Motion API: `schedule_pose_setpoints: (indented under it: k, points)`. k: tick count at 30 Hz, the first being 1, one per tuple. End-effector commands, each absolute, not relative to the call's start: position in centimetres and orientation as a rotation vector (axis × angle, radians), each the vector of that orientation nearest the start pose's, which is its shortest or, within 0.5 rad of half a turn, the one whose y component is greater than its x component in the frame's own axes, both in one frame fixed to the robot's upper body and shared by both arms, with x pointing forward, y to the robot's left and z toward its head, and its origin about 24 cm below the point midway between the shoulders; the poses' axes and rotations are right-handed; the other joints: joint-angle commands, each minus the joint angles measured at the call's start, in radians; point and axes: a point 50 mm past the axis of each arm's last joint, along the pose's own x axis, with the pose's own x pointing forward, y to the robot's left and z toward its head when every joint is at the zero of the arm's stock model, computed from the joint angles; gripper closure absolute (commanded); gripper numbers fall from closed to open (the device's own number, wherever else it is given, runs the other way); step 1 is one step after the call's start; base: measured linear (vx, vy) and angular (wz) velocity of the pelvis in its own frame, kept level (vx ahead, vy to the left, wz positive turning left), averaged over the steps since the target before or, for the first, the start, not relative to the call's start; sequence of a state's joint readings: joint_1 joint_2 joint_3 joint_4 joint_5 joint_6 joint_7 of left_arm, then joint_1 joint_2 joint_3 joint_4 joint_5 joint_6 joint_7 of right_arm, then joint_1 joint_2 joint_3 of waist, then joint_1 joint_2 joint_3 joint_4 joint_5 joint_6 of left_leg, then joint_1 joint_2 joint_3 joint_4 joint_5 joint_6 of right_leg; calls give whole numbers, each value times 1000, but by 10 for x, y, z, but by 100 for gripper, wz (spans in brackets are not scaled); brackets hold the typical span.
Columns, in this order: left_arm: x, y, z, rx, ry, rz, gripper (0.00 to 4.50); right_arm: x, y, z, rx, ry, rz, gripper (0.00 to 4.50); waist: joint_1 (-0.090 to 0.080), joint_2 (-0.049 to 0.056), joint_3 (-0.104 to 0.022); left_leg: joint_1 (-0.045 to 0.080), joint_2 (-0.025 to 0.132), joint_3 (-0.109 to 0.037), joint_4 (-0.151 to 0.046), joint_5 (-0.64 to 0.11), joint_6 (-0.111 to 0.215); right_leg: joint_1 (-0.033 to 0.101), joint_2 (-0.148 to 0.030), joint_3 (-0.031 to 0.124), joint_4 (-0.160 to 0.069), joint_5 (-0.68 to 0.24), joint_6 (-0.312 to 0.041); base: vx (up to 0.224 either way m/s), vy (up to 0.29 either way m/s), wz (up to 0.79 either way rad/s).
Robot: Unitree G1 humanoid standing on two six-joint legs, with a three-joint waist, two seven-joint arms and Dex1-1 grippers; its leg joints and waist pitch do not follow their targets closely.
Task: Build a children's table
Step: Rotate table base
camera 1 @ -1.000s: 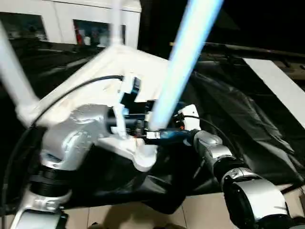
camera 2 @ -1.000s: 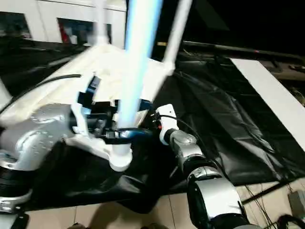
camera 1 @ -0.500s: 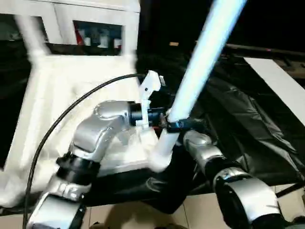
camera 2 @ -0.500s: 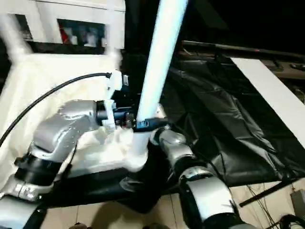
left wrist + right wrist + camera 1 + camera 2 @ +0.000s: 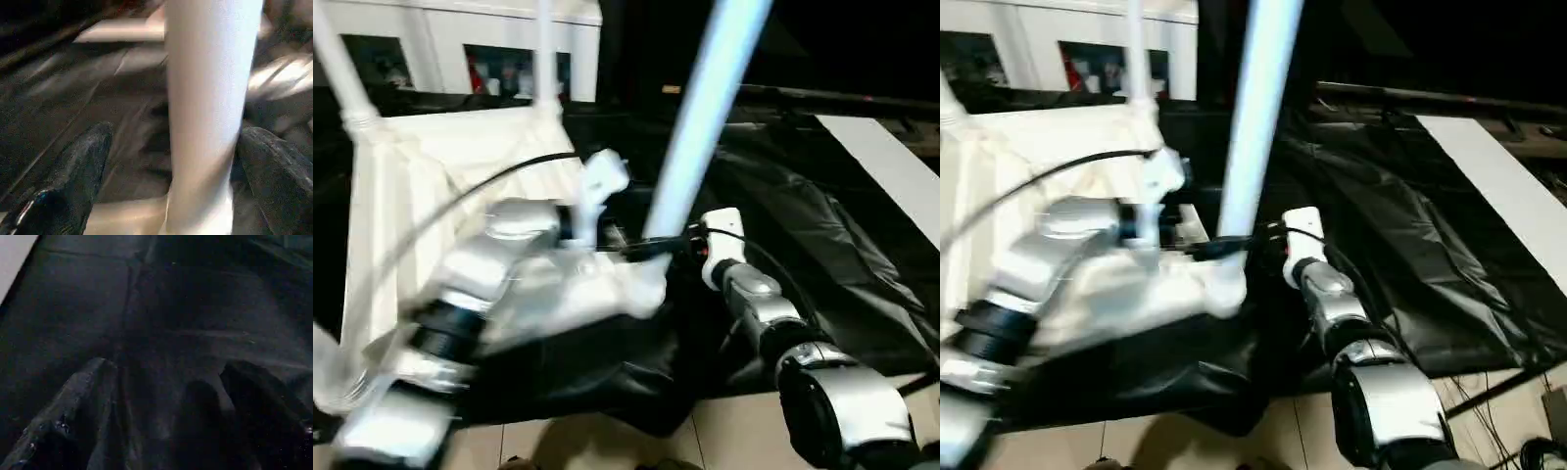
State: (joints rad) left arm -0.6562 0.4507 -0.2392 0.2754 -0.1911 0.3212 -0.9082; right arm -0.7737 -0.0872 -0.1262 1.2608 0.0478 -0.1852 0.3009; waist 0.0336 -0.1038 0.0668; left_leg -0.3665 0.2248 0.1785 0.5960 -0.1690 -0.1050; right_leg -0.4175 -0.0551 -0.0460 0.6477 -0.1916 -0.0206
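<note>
Turning the upturned table top round by a leg seated in its corner socket.

Lying with its ribbed underside up on the black sheet [image 5: 822, 255], the table top [image 5: 431, 196] already carries 2 thin legs at its far corners, 1 of them at [image 5: 544, 49]; the near leg [image 5: 705, 117] stands upright and seated in the near corner socket [image 5: 641, 294]. The left gripper [image 5: 168, 161] has its jaws wide on both sides of this leg, and I cannot see that they press on it. The right gripper [image 5: 161, 406] is also wide, empty, over the black sheet. To do this step well, I think the leg should be kept upright in the socket when pushing the top round, while the other gripper steadies the top, because a slanted push may loosen the leg.
</note>
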Motion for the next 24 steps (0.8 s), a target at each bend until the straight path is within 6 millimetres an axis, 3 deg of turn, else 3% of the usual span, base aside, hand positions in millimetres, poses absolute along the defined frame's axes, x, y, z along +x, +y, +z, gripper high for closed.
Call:
schedule_pose_setpoints:
  k: [1,7,10,11,12,14,17,18,23,24]
  points:
    - [340,152,120,381,232,-929,2,358,-136,19,71,267,331,51,6,26,-76,8,3,4,-62,-217,-28,58,-58,41,-74,-142,-182,0,0,0]
    - [336,170,111,403,281,-876,2,353,-132,18,89,239,406,51,20,27,-76,12,7,7,-63,-174,-5,56,-60,41,-67,-59,-215,0,0,0]
    - [325,161,109,308,291,-968,2,348,-131,17,75,239,466,51,25,27,-76,13,8,8,-64,-178,-10,56,-62,43,-68,-76,-214,0,0,0]
    - [322,158,109,289,295,-989,2,347,-132,16,68,241,470,51,27,20,-74,13,9,8,-65,-182,-12,55,-63,43,-68,-94,-213,0,0,0]
    - [314,148,106,233,317,-1059,2,345,-136,16,41,250,484,51,29,23,-73,15,10,8,-66,-195,-20,52,-64,42,-70,-119,-213,0,0,0]
    - [310,143,104,231,332,-1082,2,345,-139,16,26,252,487,51,29,25,-69,17,8,10,-67,-227,-27,47,-62,43,-78,-166,-201,0,0,0]
    - [302,136,96,286,374,-1111,2,344,-150,18,-35,267,505,51,24,23,-69,13,7,5,-68,-246,-35,51,-62,43,-84,-221,-171,0,0,0]
    - [301,135,94,306,383,-1111,29,344,-153,19,-51,271,513,51,24,22,-68,13,7,5,-68,-247,-35,51,-60,42,-85,-226,-165,0,0,0]
    - [298,134,81,395,461,-1091,57,339,-174,28,-145,292,569,51,23,14,-73,4,2,6,-62,-184,-15,58,-56,43,-82,-177,-148,0,0,0]
    - [296,134,78,410,482,-1096,82,337,-180,29,-166,300,577,51,23,14,-73,4,3,6,-61,-176,-10,59,-55,43,-82,-163,-149,0,0,0]
